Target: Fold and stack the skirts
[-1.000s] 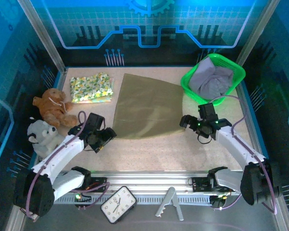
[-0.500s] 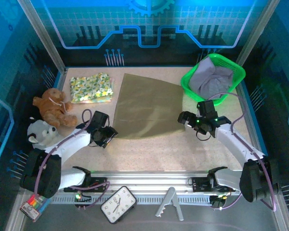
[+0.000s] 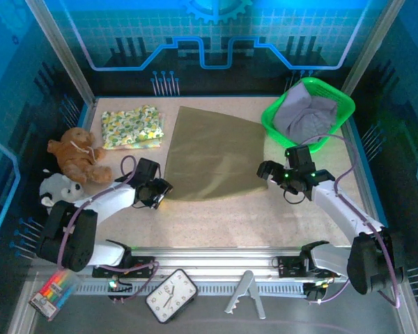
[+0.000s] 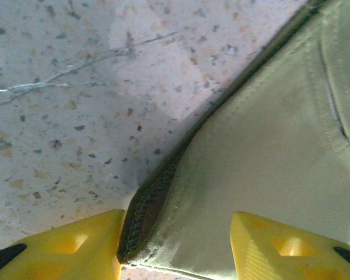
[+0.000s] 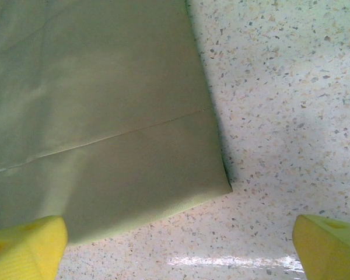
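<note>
Fingers of the left gripper (image 3: 161,191), seen from the top external camera, sit at the near-left corner of the olive-khaki skirt (image 3: 209,153), which lies spread flat in the middle of the speckled table (image 3: 230,223). The right gripper (image 3: 266,175) is at that skirt's near-right corner. The floral skirt (image 3: 131,127) lies folded at the far left, apart from the olive one. The lavender-grey skirt (image 3: 306,118) is bunched inside the green basket (image 3: 272,129) at the far right. A brown plush toy (image 3: 73,156) and a grey plush toy (image 3: 59,189) lie by the left edge

In the left wrist view, the two yellow fingers (image 4: 76,245) stand partly apart, with the stitched hem corner of the olive-khaki skirt (image 4: 268,163) between them. The left one is just at the hem's edge and the other is over the cloth. No pinch on the fabric shows

In the right wrist view, the yellow fingers (image 5: 23,245) are spread wide and hold nothing. The corner of the olive-khaki skirt (image 5: 105,116) lies flat on the table (image 5: 280,116) between them, nearer the right finger
</note>
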Controlling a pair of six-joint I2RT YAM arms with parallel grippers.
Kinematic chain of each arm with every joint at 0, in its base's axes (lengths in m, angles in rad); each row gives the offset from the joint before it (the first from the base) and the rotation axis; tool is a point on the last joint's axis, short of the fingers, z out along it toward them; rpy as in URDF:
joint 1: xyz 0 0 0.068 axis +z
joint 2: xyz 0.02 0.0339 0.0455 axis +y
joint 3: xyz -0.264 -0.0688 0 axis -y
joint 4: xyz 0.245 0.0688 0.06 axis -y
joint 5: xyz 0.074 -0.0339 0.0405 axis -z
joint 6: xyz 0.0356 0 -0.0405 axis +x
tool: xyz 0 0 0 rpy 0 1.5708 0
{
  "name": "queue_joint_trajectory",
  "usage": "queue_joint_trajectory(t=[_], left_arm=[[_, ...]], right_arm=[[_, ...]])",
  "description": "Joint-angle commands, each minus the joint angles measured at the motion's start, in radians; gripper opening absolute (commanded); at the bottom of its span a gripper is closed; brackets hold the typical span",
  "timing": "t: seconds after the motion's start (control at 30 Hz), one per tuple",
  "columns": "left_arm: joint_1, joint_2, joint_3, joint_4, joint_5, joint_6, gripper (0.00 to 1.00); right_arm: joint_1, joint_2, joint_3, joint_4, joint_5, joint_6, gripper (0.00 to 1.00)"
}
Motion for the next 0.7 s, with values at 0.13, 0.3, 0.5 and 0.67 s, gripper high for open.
queue_joint_trajectory(t=[0.13, 0.3, 0.5, 0.67], left_arm=[[0.005, -0.054, 0.013, -0.089, -0.023, -0.018, 0.52], [0.006, -0.020, -0.005, 0.008, -0.011, -0.018, 0.44], [0.006, 0.014, 0.064, 0.033, -0.031, 0.023, 0.34], [0.007, -0.092, 0.067, -0.071, -0.076, 0.043, 0.16]], right_arm=[[-0.003, -0.002, -0.014, 0.014, -0.012, 0.012, 1.00], [-0.003, 0.011, -0.013, 0.028, -0.018, 0.017, 1.00], [-0.003, 0.034, -0.028, 0.040, -0.032, 0.021, 1.00], [-0.003, 0.064, -0.045, 0.066, -0.047, 0.047, 1.00]])
